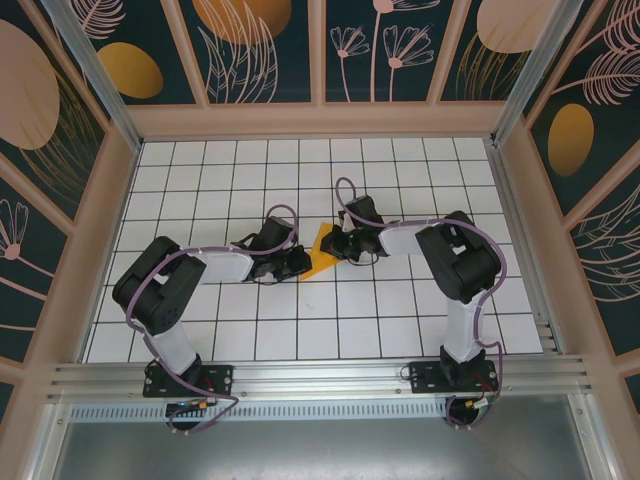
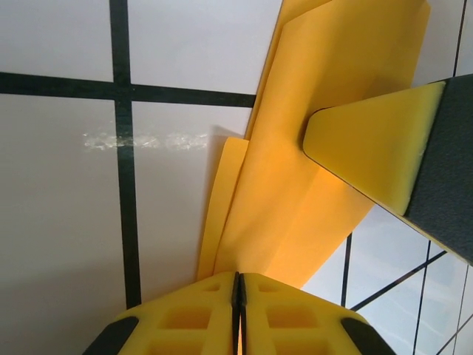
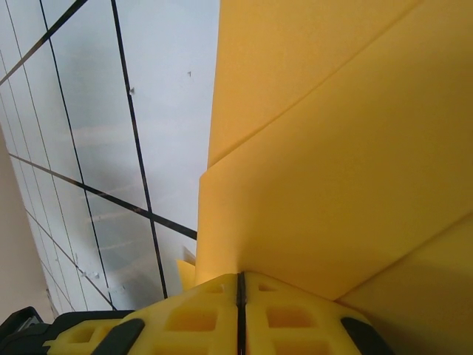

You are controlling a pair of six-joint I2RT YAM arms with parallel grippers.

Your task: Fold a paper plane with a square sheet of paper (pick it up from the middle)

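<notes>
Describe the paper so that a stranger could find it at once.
Start at the white gridded table and go to its middle. There, between the left gripper and the right gripper, is the folded paper. Thin, creased and orange-yellow, it differs from the white tiles and the black grippers beside it.

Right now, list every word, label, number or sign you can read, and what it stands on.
None readable.
The folded paper is plain; the table carries only black grid lines; the wall panels show leaf and flower drawings, no lettering.
</notes>
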